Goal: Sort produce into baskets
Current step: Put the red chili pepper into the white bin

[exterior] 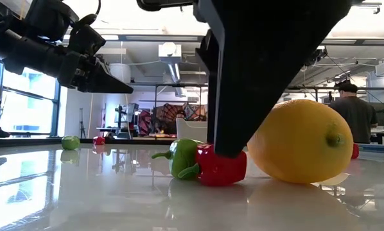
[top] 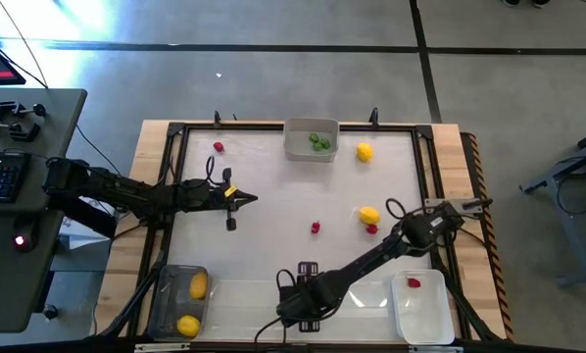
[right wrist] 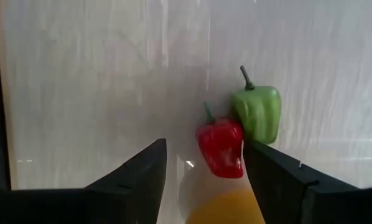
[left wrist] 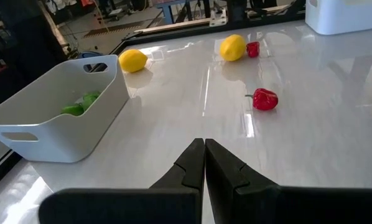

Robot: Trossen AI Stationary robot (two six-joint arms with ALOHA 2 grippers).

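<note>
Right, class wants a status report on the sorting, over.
Left end effector shut, hovering mid-table. Right end effector open over red pepper. Green pepper and lemon crowd it.

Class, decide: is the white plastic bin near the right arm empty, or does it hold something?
Not empty. The white plastic bin holds one small red piece near one end; the rest of its floor is bare.

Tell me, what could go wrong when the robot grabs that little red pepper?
The red pepper sits off-centre in the open right hand, close to one finger, so closing might flick it away. The green pepper touches it and could get pinched or dragged along into the wrong bin. The lemon lies right beside them; a nudge might set it rolling.
</note>
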